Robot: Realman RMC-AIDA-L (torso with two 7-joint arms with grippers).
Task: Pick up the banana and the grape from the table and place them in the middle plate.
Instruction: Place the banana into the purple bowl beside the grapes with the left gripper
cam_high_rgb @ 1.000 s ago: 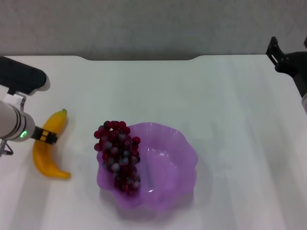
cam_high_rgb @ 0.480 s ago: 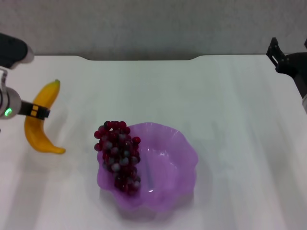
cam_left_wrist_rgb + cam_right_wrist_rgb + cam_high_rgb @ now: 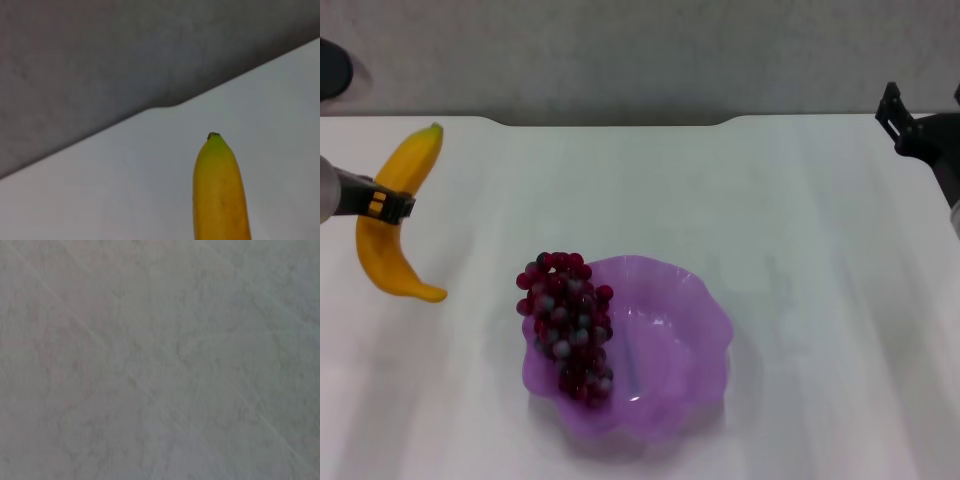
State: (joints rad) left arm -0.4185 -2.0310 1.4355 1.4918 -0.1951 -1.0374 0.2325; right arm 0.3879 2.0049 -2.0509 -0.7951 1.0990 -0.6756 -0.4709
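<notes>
**Banana held at left edge, grapes in purple plate**

Your left claw (image 3: 388,204) sits at the far left edge of the head view, its black-and-orange fingers (image 3: 392,205) clamped across the middle of the smooth curved yellow-orange banana (image 3: 386,224). The banana looks lifted off the broad white table (image 3: 800,250), green tip pointing to the upper left of the frame, blunt end down toward mid-left. In the left wrist view the banana's green tip (image 3: 214,142) shows at lower centre over the table, with the rounded notch in the table edge just beyond.

The long bunch of dark red and frosted grey grapes (image 3: 565,325) lies in the translucent purple plate with wavy scalloped rim (image 3: 705,330), lower centre of the frame, draped over its left rim. Banana and plate are well apart.

Your right claw (image 3: 910,125) is parked at the upper right edge, open. The right wrist view shows only a blank grey surface.
</notes>
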